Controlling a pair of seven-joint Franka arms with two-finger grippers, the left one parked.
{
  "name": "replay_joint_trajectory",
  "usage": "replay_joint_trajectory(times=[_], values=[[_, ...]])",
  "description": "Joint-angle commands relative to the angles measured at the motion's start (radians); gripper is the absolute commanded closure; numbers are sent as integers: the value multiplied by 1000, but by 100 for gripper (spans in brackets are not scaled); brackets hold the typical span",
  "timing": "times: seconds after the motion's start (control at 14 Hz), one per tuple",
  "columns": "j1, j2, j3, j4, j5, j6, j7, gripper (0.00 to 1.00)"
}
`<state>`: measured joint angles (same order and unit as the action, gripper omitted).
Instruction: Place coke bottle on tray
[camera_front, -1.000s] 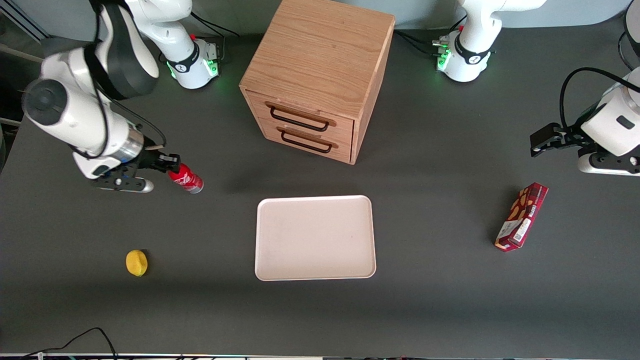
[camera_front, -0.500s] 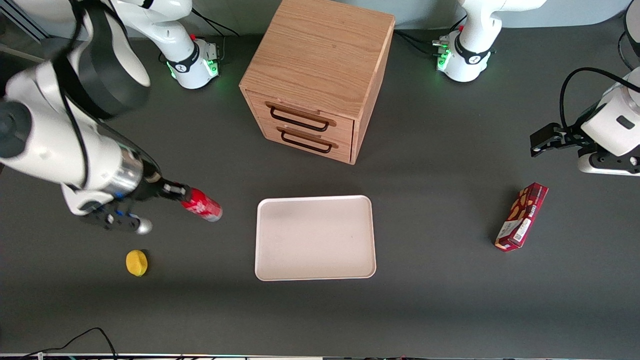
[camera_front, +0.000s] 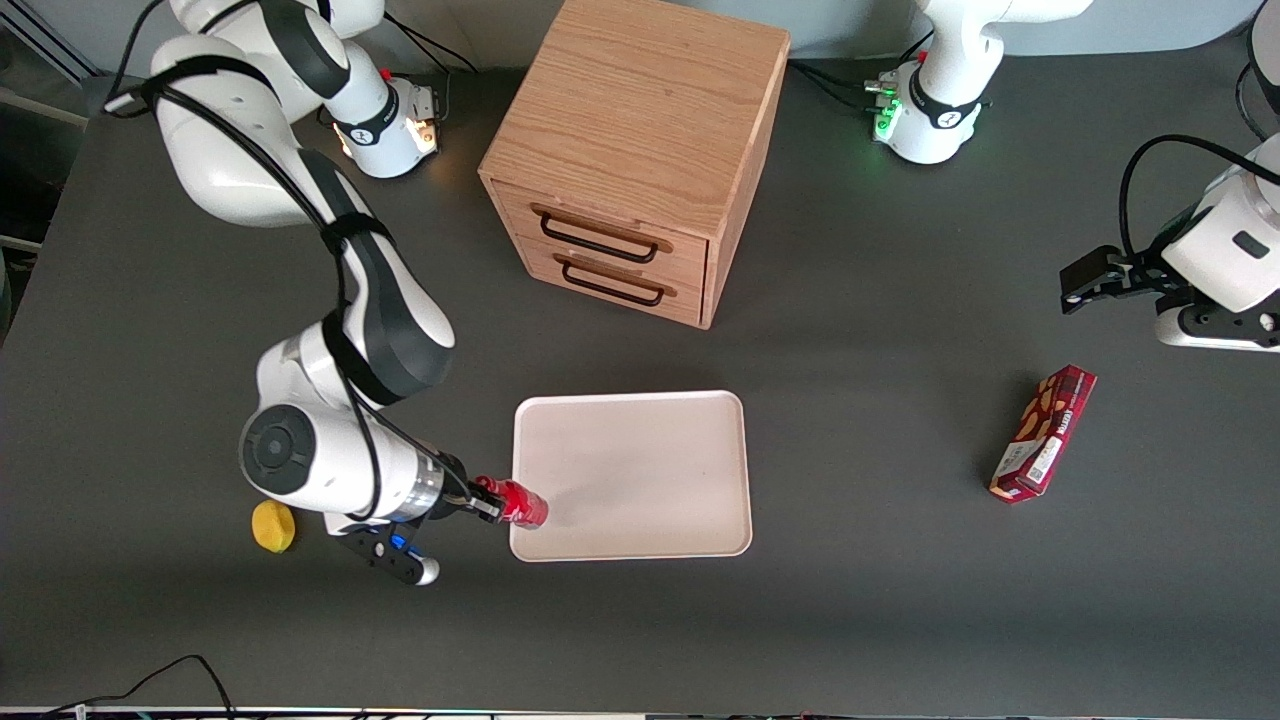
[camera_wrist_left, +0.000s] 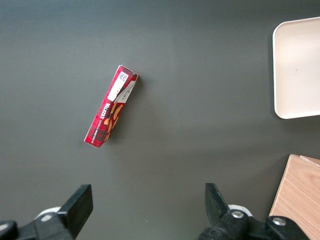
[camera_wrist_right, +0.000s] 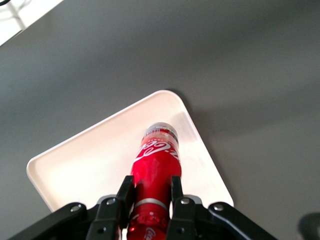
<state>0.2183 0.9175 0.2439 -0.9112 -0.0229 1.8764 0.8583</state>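
My right gripper (camera_front: 482, 502) is shut on the neck of the small red coke bottle (camera_front: 518, 504) and holds it lying sideways, silvery base first, over the near corner of the pale cream-pink tray (camera_front: 640, 430) at the working arm's end. In the right wrist view the black fingers (camera_wrist_right: 125, 192) clamp the bottle (camera_wrist_right: 156, 165) on both sides, with the tray (camera_wrist_right: 90, 165) under it. I cannot tell whether the bottle touches the tray. The tray's edge also shows in the left wrist view (camera_wrist_left: 300, 70).
A wooden two-drawer cabinet (camera_front: 640, 150) stands farther from the front camera than the tray. A yellow lemon-like object (camera_front: 272, 526) lies beside my right arm. A dark red snack box (camera_front: 1043, 432) lies toward the parked arm's end and shows in the left wrist view (camera_wrist_left: 110, 111).
My right arm has carried the coke bottle nearer the front camera and toward the tray, from the open table to the tray's near corner. The grip on it stays shut.
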Motion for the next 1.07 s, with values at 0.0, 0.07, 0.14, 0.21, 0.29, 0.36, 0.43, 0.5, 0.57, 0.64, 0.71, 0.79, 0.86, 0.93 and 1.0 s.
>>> replay_joint_trajectory(times=[0.0, 0.07, 0.14, 0.21, 0.29, 0.36, 0.43, 0.5, 0.57, 0.64, 0.71, 0.79, 0.86, 0.93, 1.0], values=[[26, 46, 3, 67, -69, 30, 73, 100], [27, 64, 3, 67, -72, 47, 73, 100], [27, 75, 2, 67, -72, 53, 73, 100], [26, 75, 2, 67, -72, 53, 70, 100], [26, 75, 0, 67, -75, 52, 67, 7], [26, 72, 1, 67, -84, 46, 64, 0], [24, 66, 6, 67, -89, 37, 62, 0], [19, 57, 12, 69, -91, 5, 62, 0], [13, 31, 15, 69, -89, -47, 59, 0], [9, -21, 17, 66, -91, -92, 54, 0], [4, -82, 21, 55, -91, -161, 27, 0], [-14, -148, 31, 48, -88, -251, -20, 0], [-33, -219, 46, 34, -89, -337, -63, 0], [-59, -298, 51, 3, -89, -414, -106, 0], [-86, -389, 51, -52, -83, -465, -157, 0]])
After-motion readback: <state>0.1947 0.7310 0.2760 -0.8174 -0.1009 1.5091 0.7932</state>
